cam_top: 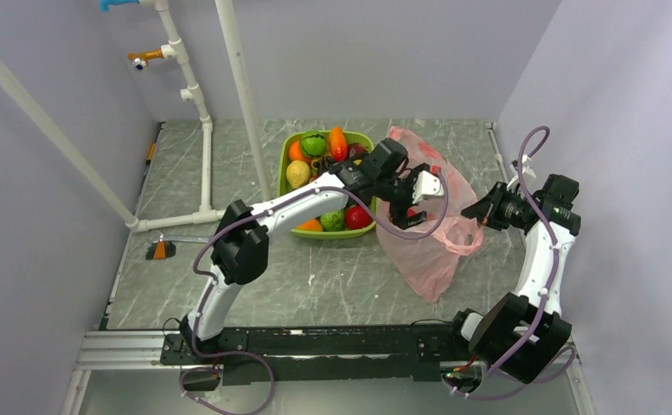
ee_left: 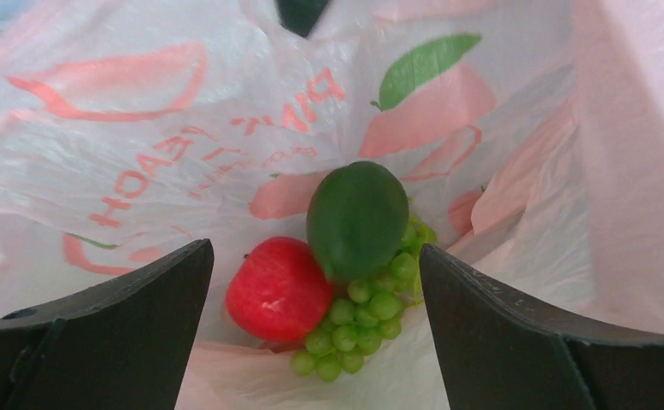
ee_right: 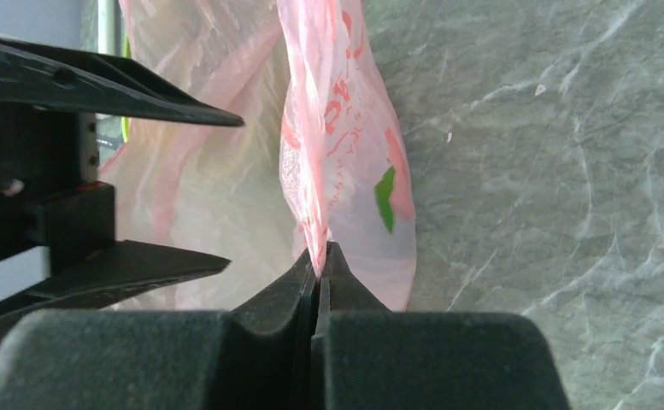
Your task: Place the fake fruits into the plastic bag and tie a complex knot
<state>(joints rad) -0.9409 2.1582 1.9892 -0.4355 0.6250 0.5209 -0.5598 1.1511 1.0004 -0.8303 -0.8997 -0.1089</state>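
We see the thin, crinkly, translucent pink plastic bag [cam_top: 436, 255] lying on the grey marbled table [cam_top: 332, 290] at about 3 o'clock from the lime-green rectangular plastic tray [cam_top: 284, 177]. Its mouth is open under the left gripper [cam_top: 412, 210], which hangs over it with jaws wide apart and nothing between them. In the left wrist view we look down into the bag: a glossy red plastic fruit [ee_left: 279, 289] sits at the bottom, a smooth dark green oval fruit [ee_left: 356, 218] touches it at about 2 o'clock, and a bunch of small green plastic grapes [ee_left: 358, 320] lies against both at about 5 o'clock. More fake fruits [cam_top: 297, 173] wait in the tray. The right gripper [ee_right: 320, 260], at 3 o'clock of the bag's mouth, has its jaws pressed together on a fold of pink film at the rim, holding that side up. We judge the loading part way done and the knot not yet begun. The bag should handle as limp, light and slippery, likely to collapse if let go and to tear if yanked, so we would take it by a gathered fold of rim or a handle loop. The fruits look hard, light and slick, and we would take each across its middle.
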